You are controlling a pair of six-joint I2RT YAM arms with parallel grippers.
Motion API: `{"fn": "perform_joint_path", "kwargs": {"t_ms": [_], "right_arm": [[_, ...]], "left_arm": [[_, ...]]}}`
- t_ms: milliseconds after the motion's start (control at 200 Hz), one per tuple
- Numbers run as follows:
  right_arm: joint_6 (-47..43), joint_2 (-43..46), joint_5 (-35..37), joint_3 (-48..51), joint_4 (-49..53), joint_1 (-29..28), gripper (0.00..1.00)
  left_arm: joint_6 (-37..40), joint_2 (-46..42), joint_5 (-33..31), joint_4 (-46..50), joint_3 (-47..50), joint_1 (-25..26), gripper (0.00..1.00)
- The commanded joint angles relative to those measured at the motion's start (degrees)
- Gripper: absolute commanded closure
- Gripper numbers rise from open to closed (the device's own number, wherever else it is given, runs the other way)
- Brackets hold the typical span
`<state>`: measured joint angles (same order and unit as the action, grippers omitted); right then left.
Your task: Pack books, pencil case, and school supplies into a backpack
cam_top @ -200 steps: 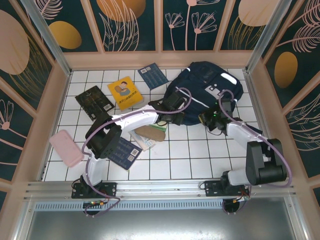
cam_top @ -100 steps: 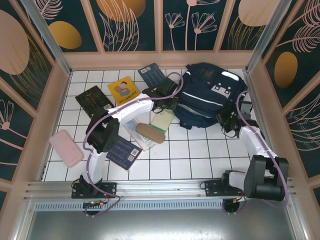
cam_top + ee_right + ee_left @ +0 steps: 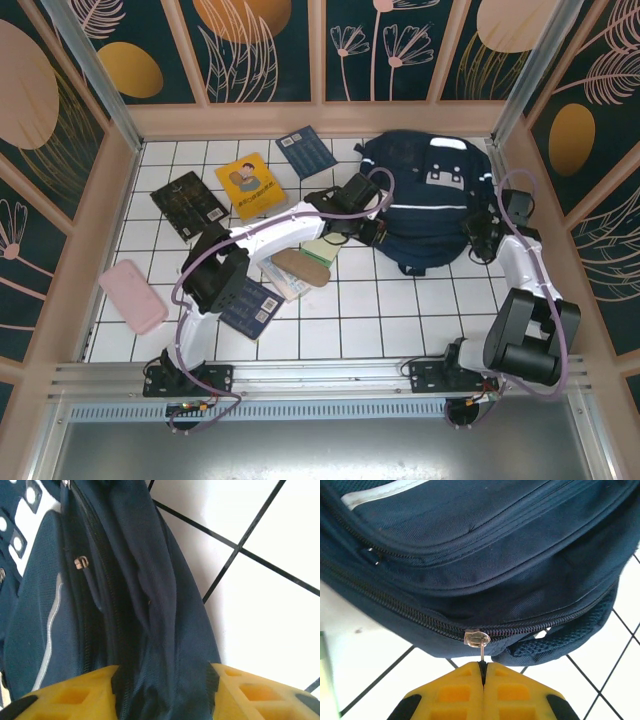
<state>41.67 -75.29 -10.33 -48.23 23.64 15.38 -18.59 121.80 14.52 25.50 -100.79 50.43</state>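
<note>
A: What was found nearest the arm bases?

B: A pink pencil case and a navy book were seen lying unpacked on the tiled worktop. A pale green box was seen a little farther in, just beside the left arm.

A: How was the left hand set?

B: The left hand was closed on the zipper pull, which was pinched between its yellow fingertips. The backpack lay directly beyond it, met at the zipper line on its left side. The grip was judged to be meant for drawing the zipper open, so that things could be put in.

A: Was the right hand engaged too?

B: The right hand was placed at the backpack's right edge, its jaws apart with a fold of navy fabric between them. Whether the fold was clamped or merely straddled could not be told. It was judged to be there to steady the bag against the pull.

A: And farther back?

B: A black book, a yellow book and a second navy book were seen on the tiles left of the backpack, well apart from both hands.
</note>
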Motion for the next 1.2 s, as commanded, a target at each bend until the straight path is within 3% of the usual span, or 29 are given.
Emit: {"fn": "perform_joint_path", "kwargs": {"t_ms": [0, 65, 105, 265, 405, 515, 620, 816, 996, 1196], "right_arm": [[2.64, 4.68, 0.26, 0.80, 4.00, -4.04, 0.38], [6.10, 7.19, 0.04, 2.76, 5.37, -7.44, 0.36], [8.74, 8.56, 0.21, 4.05, 6.08, -10.01, 0.29], [20.98, 12.74, -2.05, 9.54, 0.84, -20.41, 0.30], [27.74, 10.86, -2.00, 10.89, -2.61, -26.72, 0.30], [29.34, 7.55, -1.37, 10.83, -5.20, -28.55, 0.31], [30.60, 4.68, -0.83, 11.03, -8.97, -28.70, 0.43], [27.98, 2.96, 4.07, 8.74, -3.92, -28.12, 1.00], [25.02, 7.71, 5.18, 10.61, -0.98, -24.89, 1.00], [21.82, 14.46, 3.91, 13.80, 1.41, -20.12, 1.00]], "left_arm": [[2.33, 1.49, 5.42, -1.85, -2.52, 0.84, 1.00], [2.66, 1.81, 6.24, -2.11, -2.40, 0.97, 1.00], [2.86, 1.95, 6.52, -2.29, -2.39, 1.02, 1.00], [3.05, 2.21, 7.74, -3.08, -1.89, 1.40, 1.00], [3.12, 2.04, 8.06, -3.39, -1.34, 1.67, 1.00], [3.21, 1.74, 8.15, -3.52, -0.81, 1.86, 1.00], [2.86, 1.60, 8.43, -3.53, -0.48, 1.94, 1.00], [2.77, 1.56, 1.81, -1.08, -0.75, 1.90, 1.00], [3.08, 4.53, -10.97, 4.34, -5.23, 0.29, 1.00], [1.30, 8.89, -16.62, 6.06, -11.00, -5.63, 1.00]]}}
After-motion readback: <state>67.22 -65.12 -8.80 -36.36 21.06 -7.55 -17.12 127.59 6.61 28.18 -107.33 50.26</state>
